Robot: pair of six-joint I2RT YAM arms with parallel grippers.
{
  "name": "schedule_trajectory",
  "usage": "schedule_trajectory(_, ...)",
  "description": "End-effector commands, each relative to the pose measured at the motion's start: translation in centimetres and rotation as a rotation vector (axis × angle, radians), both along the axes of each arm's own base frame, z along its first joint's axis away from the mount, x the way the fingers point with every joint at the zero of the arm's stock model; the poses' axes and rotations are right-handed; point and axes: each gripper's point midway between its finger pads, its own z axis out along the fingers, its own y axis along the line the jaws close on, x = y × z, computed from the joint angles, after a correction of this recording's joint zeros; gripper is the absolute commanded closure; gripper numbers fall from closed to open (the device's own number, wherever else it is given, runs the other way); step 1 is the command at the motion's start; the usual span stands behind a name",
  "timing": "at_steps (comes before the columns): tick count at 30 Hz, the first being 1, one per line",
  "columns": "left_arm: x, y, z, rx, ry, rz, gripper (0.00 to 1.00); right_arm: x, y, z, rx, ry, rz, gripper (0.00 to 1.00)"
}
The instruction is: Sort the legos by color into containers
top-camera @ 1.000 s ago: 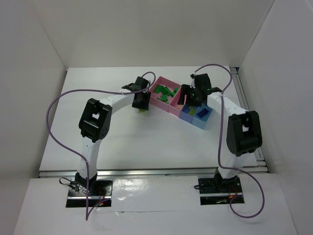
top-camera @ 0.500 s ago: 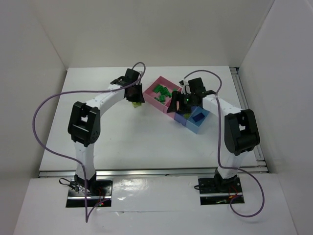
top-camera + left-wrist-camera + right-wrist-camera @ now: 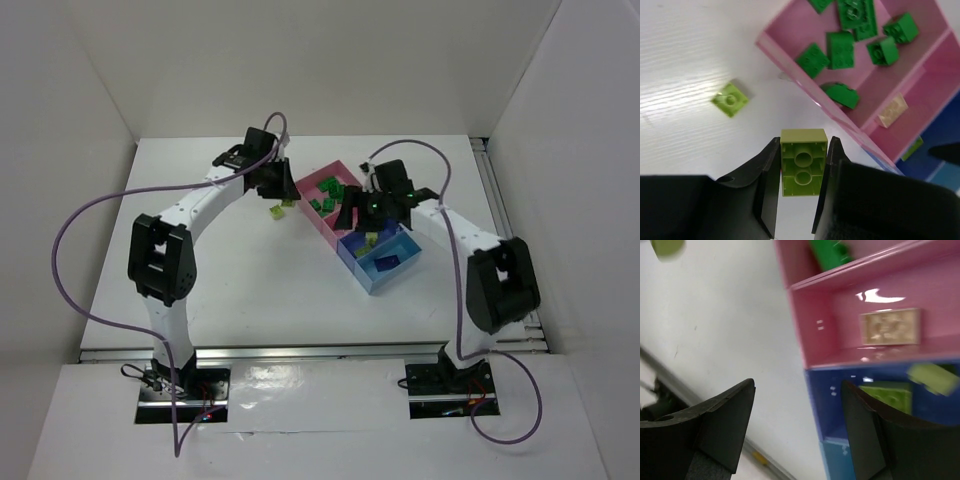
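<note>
- White table, enclosed by white walls; three containers joined in one row stand on it.
- Pink tray: largest container, with two compartments split by an inner wall.
- Periwinkle tray: joined directly to the pink tray.
- Light-blue tray: joined to the periwinkle tray on the side away from the pink tray.
- Dark green bricks: opaque and studded. Eight can be counted in the pink tray's larger compartment; one is cut off by the edge of the left wrist view.
- Cream brick: one, in the pink tray's smaller compartment.
- Yellow-green bricks: four.
  - One held brick, just outside the pink tray's outer wall.
  - One loose brick on the table, farther from that wall.
  - Two bricks in the periwinkle tray; one is blurred.
- Dark blue brick: one, in the light-blue tray.
- Left gripper: clamped on both sides of the held brick.
- Right gripper: fingers spread apart with nothing between them, at the end of the pink tray that joins the periwinkle tray.
</note>
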Motion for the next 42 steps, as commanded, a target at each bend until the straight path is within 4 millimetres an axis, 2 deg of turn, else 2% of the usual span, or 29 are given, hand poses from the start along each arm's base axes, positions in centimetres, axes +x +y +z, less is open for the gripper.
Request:
schedule_trajectory(1,-2.3,-5.0,4.1,-0.1,-0.049,-0.155,1.0,2.8,-5.9,7.7,-0.047,-0.278,-0.292,0.23)
schedule_trajectory(2,-3.0,-6.0,4.4,-0.124,-0.05,-0.191,1.0,3.0,-9.0,6.7,-0.125,-0.291,-0.445,0.23)
schedule_trajectory(4,-4.6,-8.6,4.4,-0.151,-0.05,-0.264,1.0,2.4,-12.8,8.4,-0.166,-0.342,-0.621,0.23)
schedule_trajectory(5,-5.3,-9.6,4.4,-0.155,-0.049,-0.299,1.0,1.9,-14.4,7.7,-0.197,-0.331,-0.688,0.23)
schedule_trajectory(6,-6.5,-11.4,4.7,-0.17,-0.051,-0.35,1.0,1.8,-16.7,8.1,-0.231,-0.335,-0.791,0.23)
schedule_trajectory(8,-7.0,-13.5,4.9,-0.172,-0.065,-0.397,1.0,1.2,-18.6,7.9,-0.263,-0.322,-0.866,0.23)
schedule_trajectory(9,-7.0,-14.3,4.0,-0.158,-0.054,-0.405,1.0,0.8,-19.8,7.9,-0.285,-0.311,-0.924,0.23)
schedule_trajectory(10,-7.8,-15.7,3.6,-0.153,-0.042,-0.424,1.0,0.6,-20.1,7.7,-0.292,-0.302,-0.939,0.23)
schedule_trajectory(11,-7.6,-16.6,4.2,-0.159,-0.055,-0.424,1.0,0.6,-20.5,8.1,-0.287,-0.309,-0.952,0.23)
schedule_trajectory(12,-7.4,-17.1,3.0,-0.14,-0.044,-0.422,1.0,0.4,-20.5,8.8,-0.278,-0.32,-0.955,0.23)
schedule_trajectory(16,-7.8,-19.4,2.6,-0.156,-0.031,-0.458,1.0,0.1,-21.1,10.0,-0.282,-0.351,-0.961,0.23)
schedule_trajectory(17,-7.6,-19.7,1.8,-0.156,-0.017,-0.464,0.97,0.0,-21.2,10.4,-0.28,-0.364,-0.958,0.23)
schedule_trajectory(18,-7.8,-19.9,1.6,-0.161,-0.002,-0.474,0.73,0.0,-21.7,10.4,-0.287,-0.366,-0.974,0.23)
schedule_trajectory(21,-8.5,-20.6,0.4,-0.167,0.036,-0.5,0.54,0.0,-22.1,10.4,-0.29,-0.364,-0.986,0.23)
schedule_trajectory(22,-8.5,-20.6,0.4,-0.167,0.037,-0.501,0.37,0.0,-21.9,10.4,-0.283,-0.361,-0.978,0.23)
schedule_trajectory(24,-8.5,-20.6,0.4,-0.167,0.037,-0.501,0.26,0.1,-22.1,9.6,-0.292,-0.34,-0.975,0.23)
schedule_trajectory(26,-8.1,-19.8,1.3,-0.134,0.001,-0.479,0.2,0.2,-21.6,9.2,-0.277,-0.321,-0.963,0.23)
schedule_trajectory(28,-6.6,-18.0,2.4,-0.046,-0.062,-0.381,0.24,0.2,-21.4,9.1,-0.269,-0.317,-0.953,0.23)
schedule_trajectory(29,-5.9,-16.8,2.9,-0.031,-0.068,-0.321,0.3,0.4,-21.0,9.3,-0.251,-0.32,-0.941,0.23)
schedule_trajectory(30,-4.6,-15.1,3.4,-0.02,-0.08,-0.254,0.33,0.5,-21.0,9.5,-0.244,-0.329,-0.943,0.23)
schedule_trajectory(32,-3.8,-11.5,2.3,0.041,-0.067,-0.131,0.37,0.4,-20.8,9.0,-0.25,-0.321,-0.927,0.23)
schedule_trajectory(33,-3.0,-9.2,3.6,0.029,-0.089,-0.045,0.37,0.5,-20.8,9.2,-0.244,-0.329,-0.928,0.23)
schedule_trajectory(34,-2.6,-7.6,3.5,0.037,-0.094,0.025,0.37,0.5,-20.8,9.2,-0.251,-0.332,-0.922,0.23)
schedule_trajectory(35,-2.7,-5.5,1.9,0.07,-0.074,0.099,0.36,0.5,-20.8,9.2,-0.251,-0.332,-0.922,0.23)
schedule_trajectory(36,-2.0,-3.1,2.2,0.026,-0.059,0.203,0.36,0.6,-20.8,8.9,-0.257,-0.324,-0.921,0.23)
schedule_trajectory(38,-2.2,-0.4,-0.6,0.014,0.029,0.313,0.32,0.6,-20.8,8.9,-0.257,-0.324,-0.921,0.23)
schedule_trajectory(40,-1.3,1.3,-1.5,-0.04,0.075,0.383,0.28,0.9,-20.5,8.7,-0.253,-0.324,-0.903,0.23)
schedule_trajectory(41,-0.9,1.8,-3.0,-0.025,0.11,0.404,0.23,0.9,-20.4,8.7,-0.247,-0.321,-0.896,0.23)
schedule_trajectory(42,-0.6,1.4,-3.5,-0.031,0.123,0.395,0.22,1.2,-19.9,9.1,-0.219,-0.336,-0.883,0.23)
